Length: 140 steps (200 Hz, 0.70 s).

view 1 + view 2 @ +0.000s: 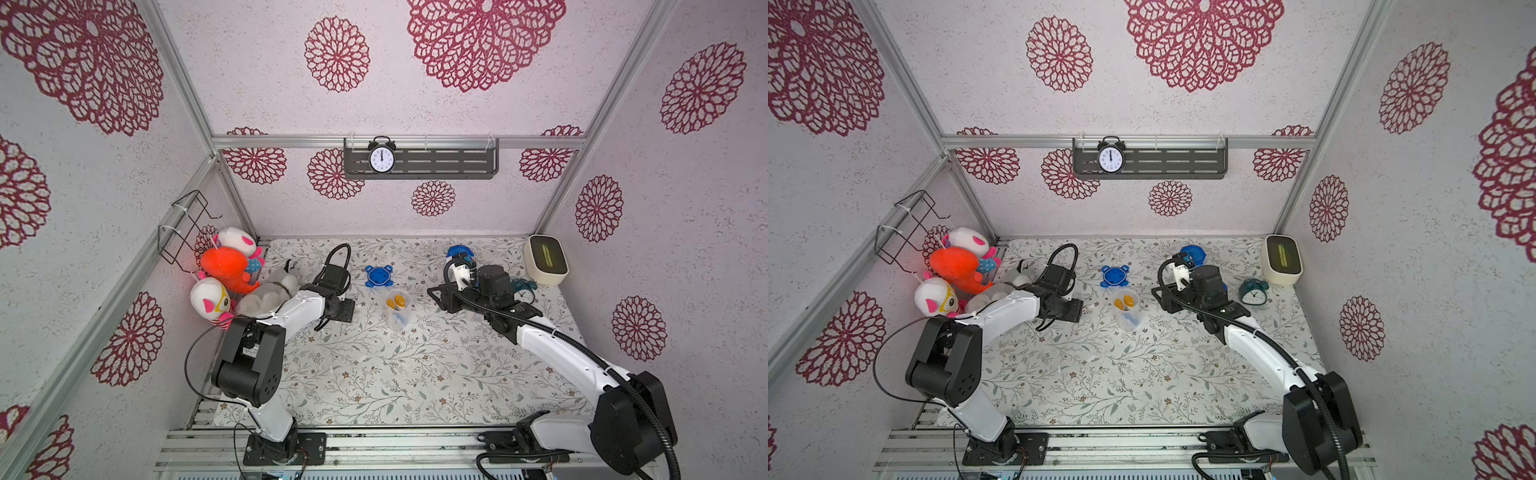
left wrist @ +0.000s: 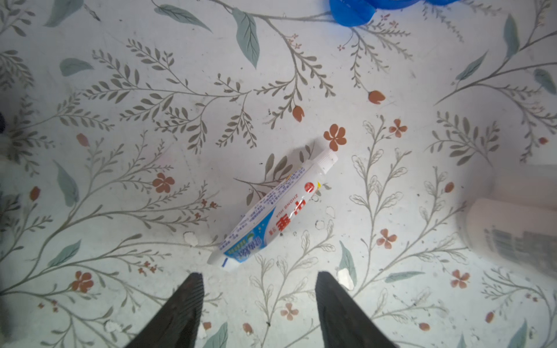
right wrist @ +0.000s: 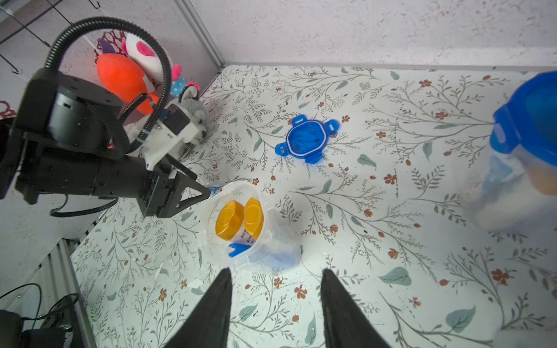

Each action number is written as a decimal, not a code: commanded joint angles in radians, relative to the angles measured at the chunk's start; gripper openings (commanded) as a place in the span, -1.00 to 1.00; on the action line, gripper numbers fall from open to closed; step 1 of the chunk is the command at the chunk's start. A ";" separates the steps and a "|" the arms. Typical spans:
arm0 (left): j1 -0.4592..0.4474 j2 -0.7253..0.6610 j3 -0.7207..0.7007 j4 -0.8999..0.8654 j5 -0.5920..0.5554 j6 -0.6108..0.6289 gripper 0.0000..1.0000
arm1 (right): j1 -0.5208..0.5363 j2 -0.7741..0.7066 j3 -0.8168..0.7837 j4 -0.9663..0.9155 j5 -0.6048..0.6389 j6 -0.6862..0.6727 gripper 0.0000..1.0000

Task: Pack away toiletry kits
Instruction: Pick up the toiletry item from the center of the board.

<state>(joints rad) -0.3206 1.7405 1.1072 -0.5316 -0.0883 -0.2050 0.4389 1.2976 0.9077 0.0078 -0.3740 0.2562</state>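
Note:
A small white toothpaste tube [image 2: 277, 208] lies flat on the floral table just ahead of my left gripper [image 2: 260, 273], which is open with nothing between its fingers. In both top views that gripper [image 1: 350, 310] [image 1: 1079, 309] sits left of an open clear jar [image 1: 397, 309] [image 1: 1128, 309] [image 3: 241, 223] holding two orange-capped bottles and a blue toothbrush. A loose blue four-tab lid [image 1: 379, 276] [image 3: 307, 140] lies behind the jar. My right gripper [image 3: 277, 269] [image 1: 432, 292] is open and empty, on the jar's right. A lidded jar [image 1: 459, 251] [image 3: 527, 135] stands at the back right.
Plush toys [image 1: 224, 274] pile up in the back-left corner under a wire basket [image 1: 187, 228]. A teal alarm clock [image 1: 524, 291] and a cream box [image 1: 545, 259] sit at the back right. A wall shelf [image 1: 457, 164] carries a black clock.

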 commanded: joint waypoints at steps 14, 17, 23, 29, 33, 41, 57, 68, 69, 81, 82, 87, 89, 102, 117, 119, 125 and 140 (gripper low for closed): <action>0.006 0.080 0.064 -0.039 -0.012 0.054 0.13 | -0.015 -0.027 0.035 -0.002 -0.036 0.015 -0.03; 0.007 0.086 0.068 -0.042 -0.012 0.056 0.12 | -0.016 -0.027 0.036 -0.003 -0.036 0.015 -0.03; 0.006 0.092 0.074 -0.042 -0.013 0.059 0.08 | -0.017 -0.028 0.036 -0.003 -0.035 0.016 -0.03; 0.007 0.099 0.079 -0.044 -0.015 0.065 0.05 | -0.020 -0.030 0.036 -0.002 -0.036 0.018 -0.03; 0.007 0.103 0.083 -0.047 -0.016 0.067 0.04 | -0.020 -0.030 0.036 -0.002 -0.036 0.019 -0.03; 0.008 0.115 0.093 -0.059 -0.017 0.071 0.02 | -0.024 -0.032 0.036 -0.001 -0.036 0.020 -0.03; 0.008 0.139 0.107 -0.089 -0.022 0.079 -0.03 | -0.030 -0.036 0.034 0.003 -0.031 0.023 -0.03; 0.007 0.155 0.111 -0.097 -0.018 0.083 -0.06 | -0.034 -0.037 0.034 0.006 -0.023 0.026 -0.03; 0.006 0.157 0.111 -0.097 -0.017 0.083 -0.06 | -0.034 -0.037 0.034 0.006 -0.022 0.026 -0.03; 0.006 0.174 0.112 -0.104 -0.011 0.084 -0.11 | -0.034 -0.037 0.036 0.011 -0.015 0.034 -0.03; 0.006 0.176 0.112 -0.105 -0.011 0.084 -0.12 | -0.034 -0.037 0.036 0.012 -0.015 0.034 -0.03; 0.006 0.180 0.113 -0.105 -0.011 0.083 -0.17 | -0.034 -0.034 0.036 0.014 -0.017 0.035 -0.04; 0.006 0.182 0.112 -0.104 -0.010 0.082 -0.18 | -0.034 -0.034 0.037 0.015 -0.016 0.036 -0.04; 0.005 0.191 0.116 -0.109 -0.007 0.079 -0.29 | -0.034 -0.030 0.040 0.014 -0.015 0.043 -0.06; 0.006 0.201 0.123 -0.118 -0.005 0.080 -0.42 | -0.035 -0.030 0.040 0.012 -0.012 0.048 -0.08; 0.006 0.201 0.123 -0.118 -0.004 0.081 -0.44 | -0.035 -0.031 0.039 0.013 -0.011 0.048 -0.08; 0.006 0.201 0.123 -0.119 -0.004 0.081 -0.51 | -0.034 -0.032 0.039 0.011 -0.008 0.052 -0.09; 0.007 0.201 0.123 -0.119 -0.002 0.079 -0.75 | -0.034 -0.039 0.039 0.008 -0.001 0.061 -0.12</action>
<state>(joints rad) -0.3199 1.9217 1.2224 -0.6231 -0.0959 -0.1410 0.4084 1.2938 0.9146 -0.0006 -0.3927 0.2905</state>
